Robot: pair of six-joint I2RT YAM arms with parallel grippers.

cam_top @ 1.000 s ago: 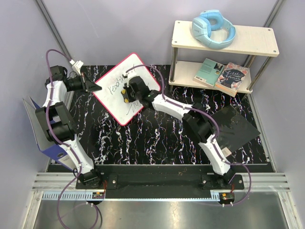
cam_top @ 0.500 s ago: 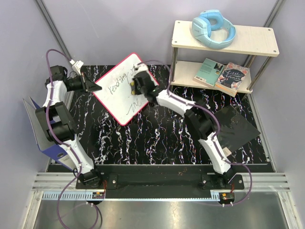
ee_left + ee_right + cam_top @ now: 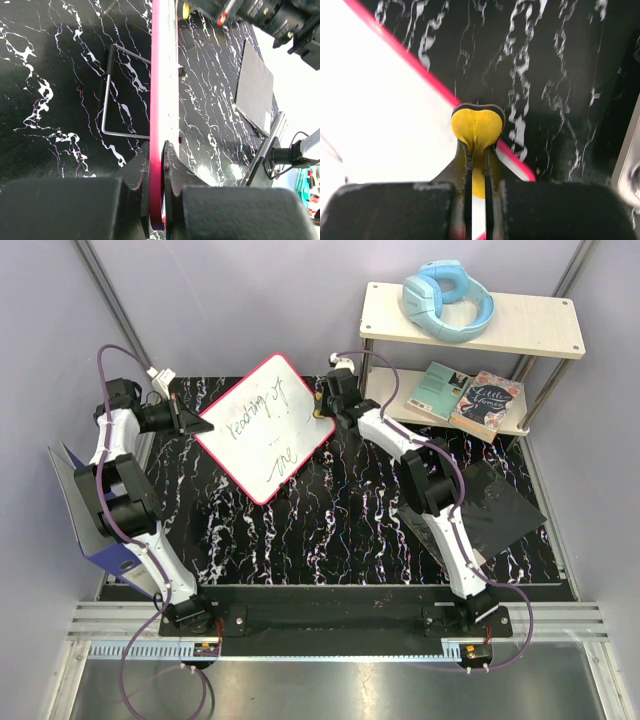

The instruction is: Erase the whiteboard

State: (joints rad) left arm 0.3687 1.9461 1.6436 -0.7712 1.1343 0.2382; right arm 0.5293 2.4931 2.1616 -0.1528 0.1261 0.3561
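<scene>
The whiteboard (image 3: 265, 425), white with a red-pink rim and dark handwriting, lies tilted at the back left of the table. My left gripper (image 3: 188, 418) is shut on its left rim; the left wrist view shows the rim edge-on (image 3: 161, 100) between the jaws. My right gripper (image 3: 327, 403) is shut on a yellow eraser (image 3: 477, 125) with a black felt edge, at the board's right rim (image 3: 410, 59). The eraser bulges out past the closed fingertips.
A wooden shelf (image 3: 470, 325) at the back right holds blue headphones (image 3: 448, 298) and two books (image 3: 466, 398). A black flat pad (image 3: 493, 505) lies at the right. A blue-grey folder (image 3: 85, 515) stands at the left. A wire stand (image 3: 107, 95) lies beneath the board.
My right gripper has swept the eraser from the middle of the board up and right to its right rim. Some writing near the middle is gone. The left arm has not moved.
</scene>
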